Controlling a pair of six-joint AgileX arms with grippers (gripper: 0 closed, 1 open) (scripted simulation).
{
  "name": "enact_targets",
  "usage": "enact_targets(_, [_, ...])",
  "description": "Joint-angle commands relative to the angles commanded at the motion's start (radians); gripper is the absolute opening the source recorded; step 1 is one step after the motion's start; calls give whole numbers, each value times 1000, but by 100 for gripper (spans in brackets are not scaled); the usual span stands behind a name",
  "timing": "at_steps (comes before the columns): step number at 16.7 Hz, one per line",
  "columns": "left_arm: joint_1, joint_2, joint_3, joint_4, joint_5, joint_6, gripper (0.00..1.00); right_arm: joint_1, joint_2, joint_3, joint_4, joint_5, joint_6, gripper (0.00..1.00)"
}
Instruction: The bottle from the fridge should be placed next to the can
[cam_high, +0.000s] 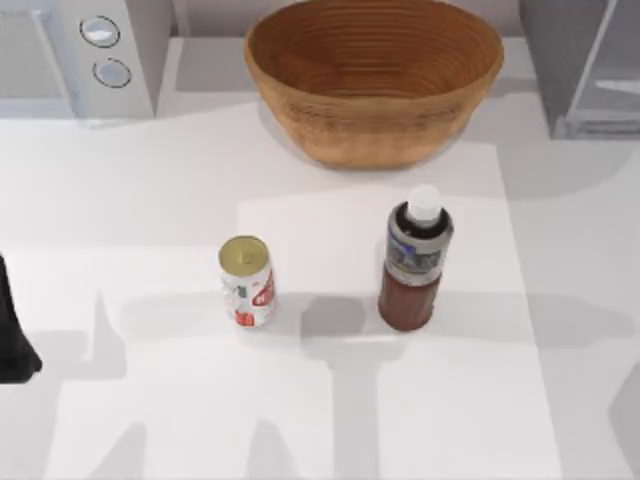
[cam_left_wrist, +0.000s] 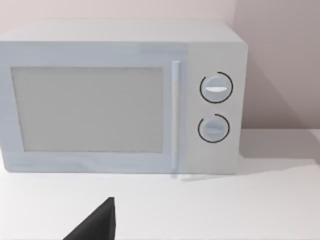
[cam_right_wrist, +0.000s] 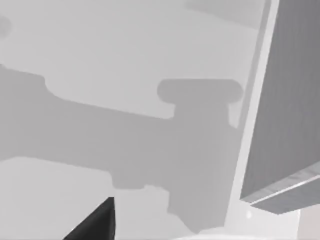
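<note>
Left gripper (cam_left_wrist: 95, 222): dark wedge over white table (cam_high: 140, 200), fingers' state cannot be told. Slim bottle (cam_high: 412, 270) mid-table: reddish-brown liquid, white cap, grey-blue band; upright, long axis vertical. Near its left, apart: small white-and-red can (cam_high: 247, 283), gold top up. Behind: ribbed woven basket (cam_high: 374, 75), boxy microwave (cam_left_wrist: 120, 97), grey fridge (cam_high: 580, 65).

A white surface (cam_high: 150, 200) fills the top view, crossed by soft grey shadows. At its far left stands a light grey microwave (cam_left_wrist: 120, 95) with two round knobs (cam_left_wrist: 216, 88) and a pale door window. A woven basket (cam_high: 374, 78) sits at the far middle. Behind the microwave rises a plain pinkish-beige wall (cam_left_wrist: 280, 60). Light is even and diffuse.
</note>
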Motion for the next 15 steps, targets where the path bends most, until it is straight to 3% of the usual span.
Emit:
enact_targets(3, [0,0,0,0,0,0,100,-179,242,64,-10,-82,-194,100])
enact_targets(7, [0,0,0,0,0,0,100,-368,448,124,-29,-154,-322,100])
enact_targets(15, [0,0,0,0,0,0,100,-418,506,139,-37,-173,-328,100])
